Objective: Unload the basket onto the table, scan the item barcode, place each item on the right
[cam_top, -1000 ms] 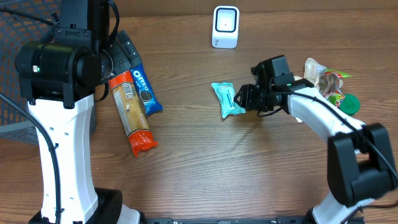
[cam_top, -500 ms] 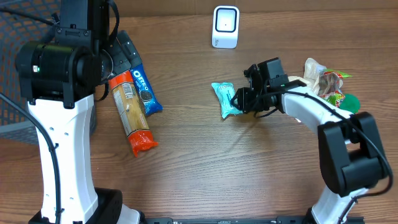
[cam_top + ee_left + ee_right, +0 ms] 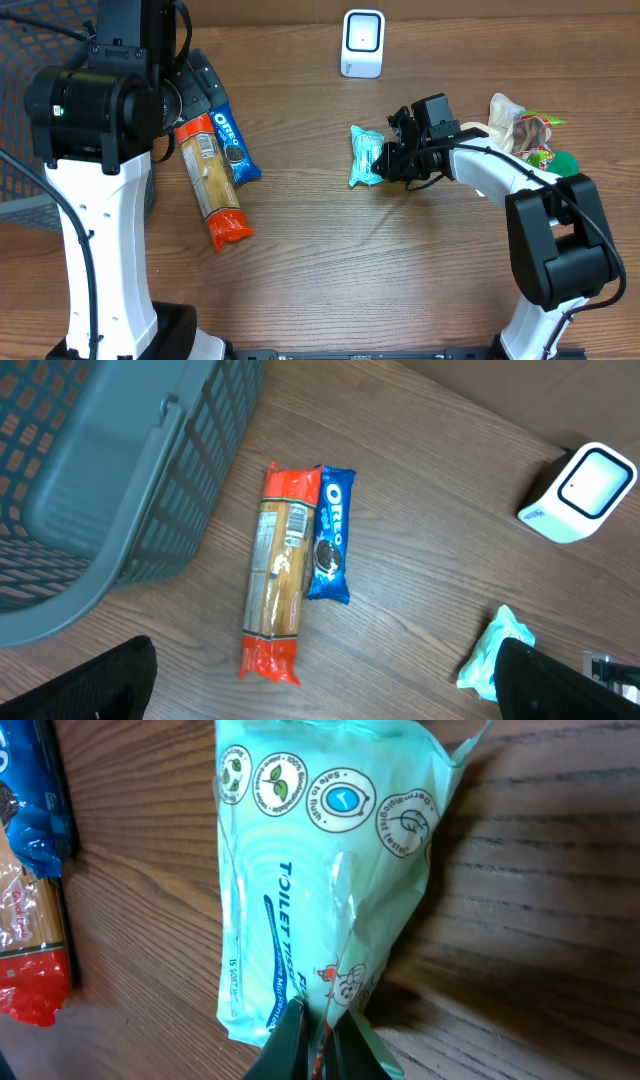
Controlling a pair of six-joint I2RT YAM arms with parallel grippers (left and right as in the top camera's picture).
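Oreo pack [image 3: 328, 535] against crackers [image 3: 275, 575], probably.

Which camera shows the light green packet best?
The right wrist view: the light green plastic packet fills the picture, its print readable. Overhead shows the packet small, pinched by the right gripper. The left wrist view catches only part, near the bottom edge.

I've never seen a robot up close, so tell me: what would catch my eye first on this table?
First, the teal packet of toilet tissue near the table's middle, pinched at one end by the right arm's fingers. Next, the white scanner standing at the far edge. On the left, an orange-red snack pack lies beside a blue Oreo pack, touching it.
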